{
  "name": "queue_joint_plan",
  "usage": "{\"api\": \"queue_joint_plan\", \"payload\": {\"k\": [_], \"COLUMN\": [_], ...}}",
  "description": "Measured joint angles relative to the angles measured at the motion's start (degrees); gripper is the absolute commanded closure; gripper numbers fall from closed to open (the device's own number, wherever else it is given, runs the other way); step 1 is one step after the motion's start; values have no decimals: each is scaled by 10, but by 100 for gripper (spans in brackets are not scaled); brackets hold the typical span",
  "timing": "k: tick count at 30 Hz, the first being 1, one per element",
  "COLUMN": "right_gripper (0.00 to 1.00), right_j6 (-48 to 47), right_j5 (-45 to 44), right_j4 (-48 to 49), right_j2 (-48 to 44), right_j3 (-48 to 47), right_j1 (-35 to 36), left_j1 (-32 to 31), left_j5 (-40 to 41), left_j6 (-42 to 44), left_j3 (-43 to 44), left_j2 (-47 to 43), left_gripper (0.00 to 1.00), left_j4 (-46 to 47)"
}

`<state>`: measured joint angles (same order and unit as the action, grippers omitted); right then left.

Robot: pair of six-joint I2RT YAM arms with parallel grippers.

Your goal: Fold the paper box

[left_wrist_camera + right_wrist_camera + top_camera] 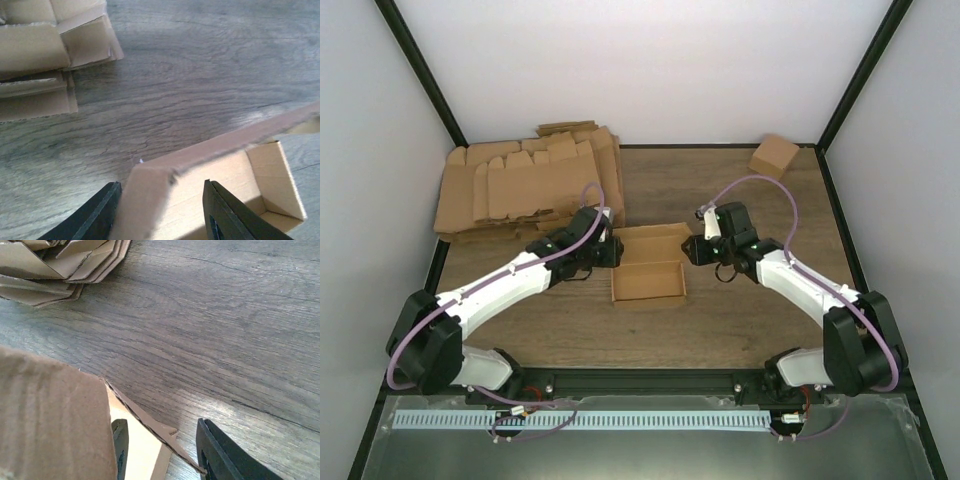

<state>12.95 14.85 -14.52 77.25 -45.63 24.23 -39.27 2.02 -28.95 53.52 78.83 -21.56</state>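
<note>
Left gripper (612,250), jaws half-parted astride the frame-left end wall of the paper box (648,272), and right gripper (690,250), half-parted over its frame-right flap, neither visibly clamped; both arms stretched low and inward, elbows bowed outward, meeting at the open-topped box at frame centre on the wooden table (720,190).

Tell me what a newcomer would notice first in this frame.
The half-formed paper box sits at the centre of the table, with the left gripper and right gripper straddling its opposite ends. At the far left lies a thick pile of flat cardboard blanks; a small brown carton sits alone at the far right corner.
</note>
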Motion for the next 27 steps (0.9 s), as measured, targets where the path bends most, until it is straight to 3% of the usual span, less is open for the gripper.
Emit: {"api": "queue_joint_plan", "payload": {"k": [6,27], "right_gripper": [68,72], "right_j6": [5,59], "right_j5": [-22,-47], "right_j4": [-17,-16], "right_j2": [-14,-56], "right_j3": [-5,14], "right_j1": [18,76], "left_j1": [-4,-21], "left_j5": [34,24], "left_j6": [-14,-75], "left_j3": [9,7], "left_j2": [5,4], "left_gripper": [56,55], "left_j4": [-34,-52]}}
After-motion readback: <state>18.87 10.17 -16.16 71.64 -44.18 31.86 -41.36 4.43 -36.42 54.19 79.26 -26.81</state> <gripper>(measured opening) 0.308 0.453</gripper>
